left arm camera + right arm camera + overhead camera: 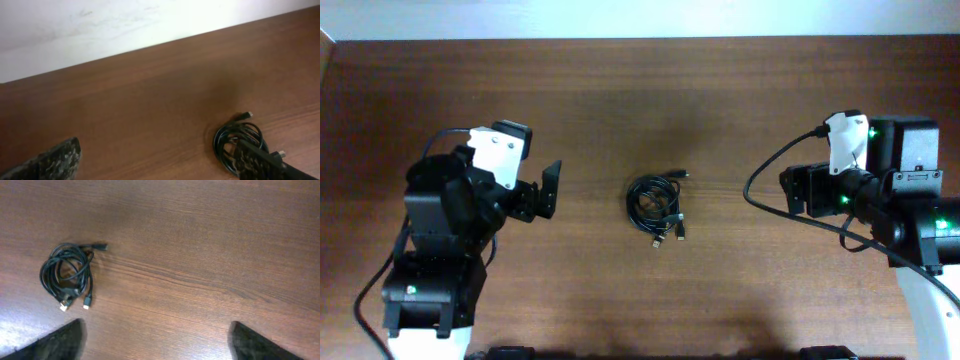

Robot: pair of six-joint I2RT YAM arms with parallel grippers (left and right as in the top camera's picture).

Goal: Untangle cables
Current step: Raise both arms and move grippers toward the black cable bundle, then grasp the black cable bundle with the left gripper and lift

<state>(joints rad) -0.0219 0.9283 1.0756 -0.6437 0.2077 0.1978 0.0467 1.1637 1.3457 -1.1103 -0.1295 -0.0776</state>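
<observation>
Worktop (720, 90): dark brown wood grain that fills the overhead view.
Wall (100, 30): a plain white surface that meets the far edge of the worktop.
Left arm (440, 240): black with a white wrist cover. It stands toward the near left corner and reaches in toward the middle.
Right arm (910, 200): black with a white wrist cover and green lights. It stands toward the near right corner and reaches toward the middle.
Left gripper (160, 170): jaws are spread wide, with bare wood between them. It is well apart from the bundle in the overhead view. In the left wrist view one finger (265, 167) sits in front of the bundle's near side.
Right gripper (155, 347): jaws are spread wide and grip nothing. Its two dark fingertips (50, 342) show at the bottom corners of the right wrist view. It is well apart from the bundle.
Cables (655, 200): thin black cords wound together in one small loose coil. They lie flat near the middle of the worktop, between the two grippers and touching neither. How many cords there are cannot be told.
Far plug (102, 246): a dark plug that sticks out of the coil on the side toward the far edge.
Near plugs (86, 302): pale-tipped plugs lying just beside each other on the coil's side toward the near edge.
</observation>
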